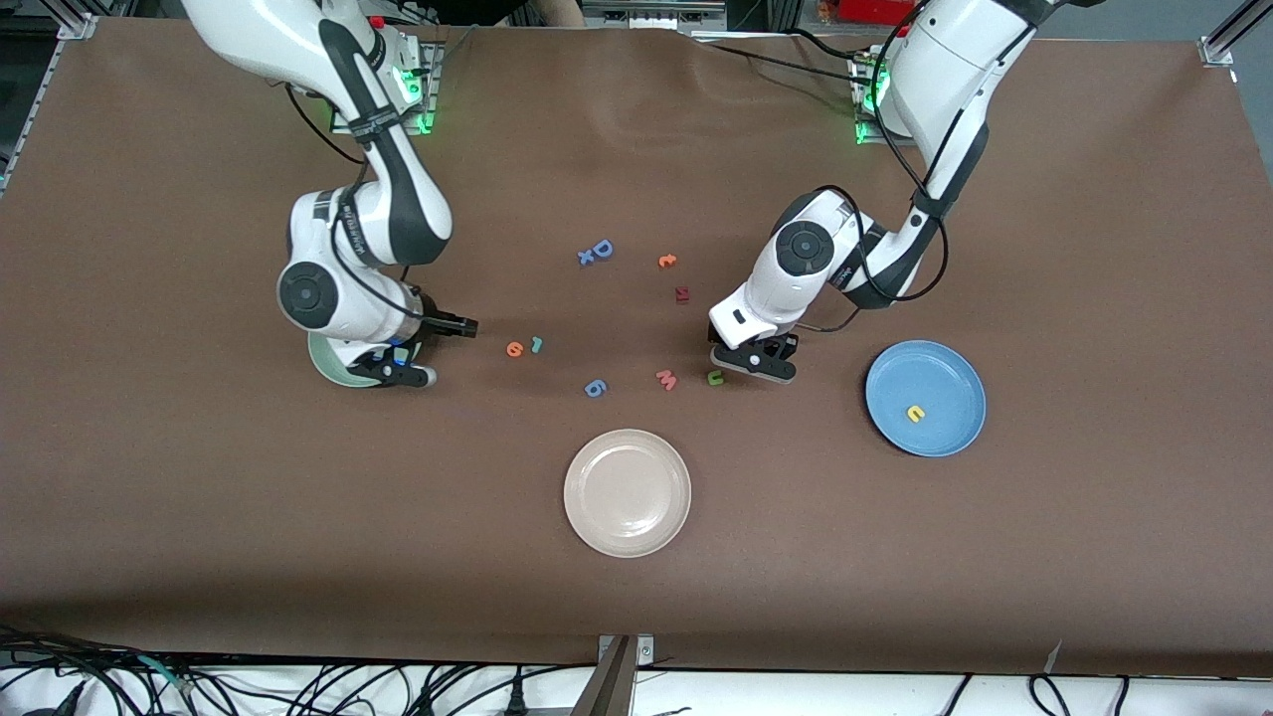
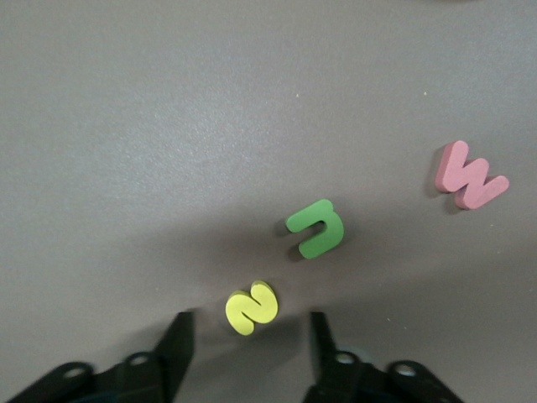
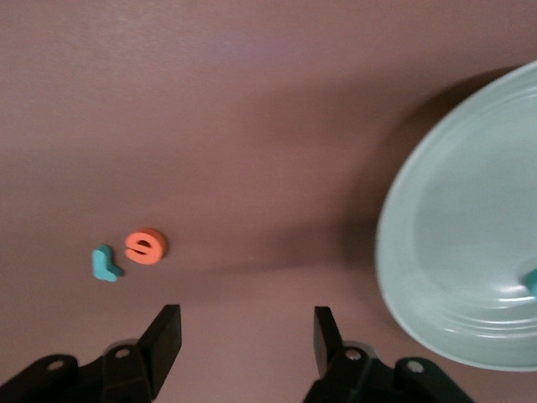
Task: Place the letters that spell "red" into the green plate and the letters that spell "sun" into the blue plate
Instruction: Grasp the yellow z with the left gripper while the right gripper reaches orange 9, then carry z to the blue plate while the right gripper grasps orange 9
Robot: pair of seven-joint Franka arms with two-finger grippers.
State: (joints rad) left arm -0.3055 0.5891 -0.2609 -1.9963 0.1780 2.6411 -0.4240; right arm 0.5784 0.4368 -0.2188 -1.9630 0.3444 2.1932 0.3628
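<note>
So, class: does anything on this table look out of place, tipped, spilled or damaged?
Nothing stands out. The loose foam letters, such as the pink M and blue D, lie flat on the table. One yellow letter sits in the blue plate; the beige plate holds nothing.

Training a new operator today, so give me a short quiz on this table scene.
1. True or false: a yellow letter lies in the blue plate.
2. Which letter is closest to the left hand? A green u, B yellow s, C pink M.
3. Fill in: the teal r lies beside the orange ___.
Key: 1 true; 2 B; 3 e.
</note>
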